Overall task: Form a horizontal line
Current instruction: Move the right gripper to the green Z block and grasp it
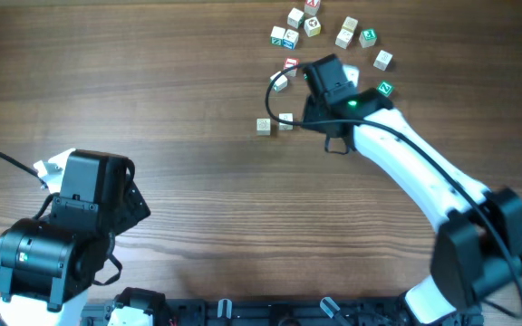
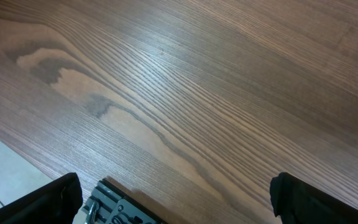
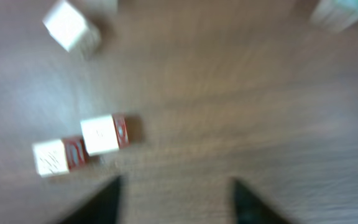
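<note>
Two-cube line [image 3: 101, 134] side by side with a small gap on desk [image 1: 152, 91]; right jaws released, empty, held clear to avoid nudging; left jaws wide, idle.

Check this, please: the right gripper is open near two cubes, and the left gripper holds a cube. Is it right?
Not fully. The left gripper holds nothing: the left wrist view shows it open, with only the table below. The right gripper is indeed open near two cubes.

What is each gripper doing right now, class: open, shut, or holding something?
Left gripper: open, holding nothing.
Right gripper: open, holding nothing.
</note>
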Tool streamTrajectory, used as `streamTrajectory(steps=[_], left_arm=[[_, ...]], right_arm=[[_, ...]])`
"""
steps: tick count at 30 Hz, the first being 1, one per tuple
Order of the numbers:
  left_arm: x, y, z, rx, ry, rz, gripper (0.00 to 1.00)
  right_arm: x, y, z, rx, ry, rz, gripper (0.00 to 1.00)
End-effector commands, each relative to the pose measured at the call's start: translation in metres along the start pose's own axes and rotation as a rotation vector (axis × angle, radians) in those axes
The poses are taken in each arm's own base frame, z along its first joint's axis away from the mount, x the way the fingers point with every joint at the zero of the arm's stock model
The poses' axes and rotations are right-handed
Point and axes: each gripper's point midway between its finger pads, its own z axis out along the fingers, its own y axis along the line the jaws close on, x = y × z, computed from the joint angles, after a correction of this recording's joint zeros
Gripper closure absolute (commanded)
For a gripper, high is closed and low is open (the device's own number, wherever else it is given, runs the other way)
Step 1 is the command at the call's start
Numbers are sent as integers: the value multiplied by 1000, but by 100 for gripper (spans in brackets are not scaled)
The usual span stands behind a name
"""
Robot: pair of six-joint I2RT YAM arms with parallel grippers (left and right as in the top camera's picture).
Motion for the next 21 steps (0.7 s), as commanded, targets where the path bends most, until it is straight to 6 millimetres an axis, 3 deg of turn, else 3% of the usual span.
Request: streamTrajectory(steps=[1, 2, 6, 8, 9, 12, 14, 17, 19, 21], left_arm=[[-1, 4, 0, -14, -12, -30, 0], [-1, 4, 0, -14, -12, -30, 0], [-1, 4, 0, -14, -12, -30, 0], [-1, 4, 0, -14, -12, -30, 0], [-1, 4, 0, -14, -12, -30, 0], [-1, 4, 0, -14, -12, -30, 0], [-1, 4, 0, -14, -12, -30, 0], [-1, 4, 0, -14, -12, -30, 0], [-1, 4, 0, -14, -12, -30, 0], [-2, 4, 0, -14, -13, -31, 0]], right_arm=[[-51, -20, -38, 95, -247, 55, 5], [-65, -20, -44, 107, -312, 56, 1], [-96, -12, -45, 48, -400, -15, 0], [-107, -20, -42, 11, -404, 23, 1], [-121, -34, -38, -42, -396, 67, 1], [-138, -64, -14, -98, -369, 135, 1], [-135, -73, 7, -102, -328, 150, 1], [-119, -91, 58, -27, -254, 216, 1], [-118, -93, 79, -22, -254, 233, 1], [-130, -92, 87, -25, -310, 234, 0]])
